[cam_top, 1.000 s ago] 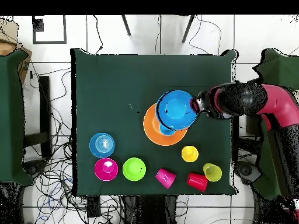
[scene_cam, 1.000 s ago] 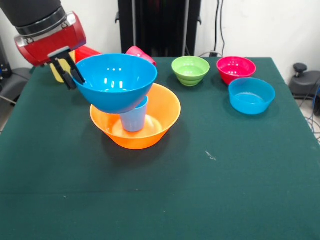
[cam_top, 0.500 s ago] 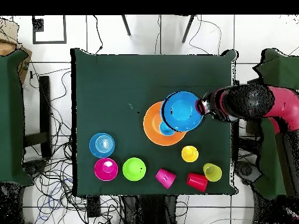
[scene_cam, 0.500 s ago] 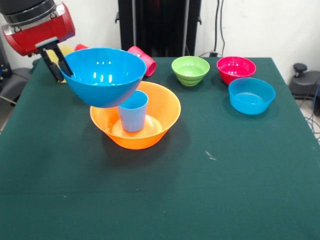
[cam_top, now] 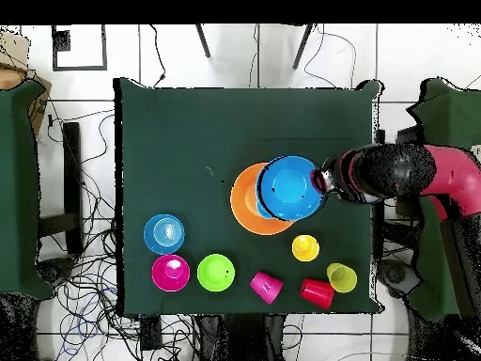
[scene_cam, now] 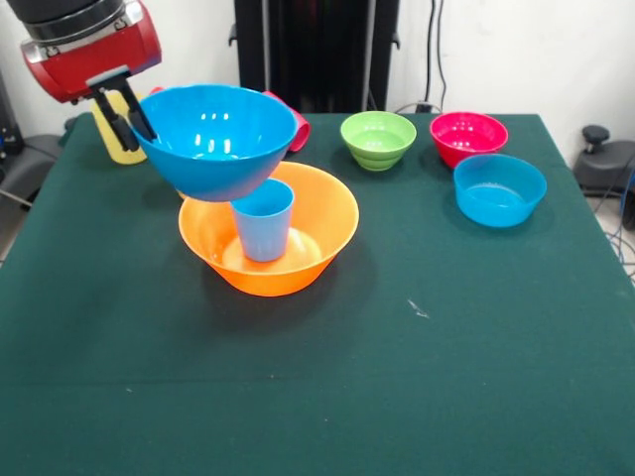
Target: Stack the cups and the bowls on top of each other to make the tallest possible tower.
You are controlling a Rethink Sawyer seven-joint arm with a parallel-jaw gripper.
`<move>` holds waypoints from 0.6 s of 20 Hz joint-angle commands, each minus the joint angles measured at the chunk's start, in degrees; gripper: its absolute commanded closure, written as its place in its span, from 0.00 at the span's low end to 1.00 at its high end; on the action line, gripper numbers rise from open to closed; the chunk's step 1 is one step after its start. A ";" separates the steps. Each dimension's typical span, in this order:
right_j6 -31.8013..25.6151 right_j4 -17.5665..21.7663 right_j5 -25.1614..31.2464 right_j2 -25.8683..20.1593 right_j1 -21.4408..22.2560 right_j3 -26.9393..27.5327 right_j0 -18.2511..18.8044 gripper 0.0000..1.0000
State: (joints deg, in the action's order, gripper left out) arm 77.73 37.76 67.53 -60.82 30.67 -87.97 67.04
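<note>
**Blue bowl held over the cup**

Front view: the gripper (scene_cam: 132,117) pinches the large blue bowl (scene_cam: 220,137) by its nine-o'clock rim, just above the light blue cup (scene_cam: 264,219) standing in the large orange bowl (scene_cam: 322,233). Best levelled first.

Overhead view: centre the large blue bowl (cam_top: 289,187) toward nine o'clock before lowering.

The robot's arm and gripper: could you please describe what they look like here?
The arm is glossy red at the wrist housing with a silver band and a black segment above it. The gripper has slim black fingers under a pale grey plate. From overhead, the arm reads as black near the wrist, then red.
</note>
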 commanded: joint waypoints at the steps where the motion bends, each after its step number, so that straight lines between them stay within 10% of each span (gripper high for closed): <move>1: -9.53 -0.10 -0.35 2.92 -0.55 -4.68 -0.67 1.00; 12: -9.58 -0.36 -2.09 2.58 -2.25 -5.51 -0.12 1.00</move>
State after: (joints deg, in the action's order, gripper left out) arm 77.73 37.42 67.54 -60.83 30.57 -90.87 67.51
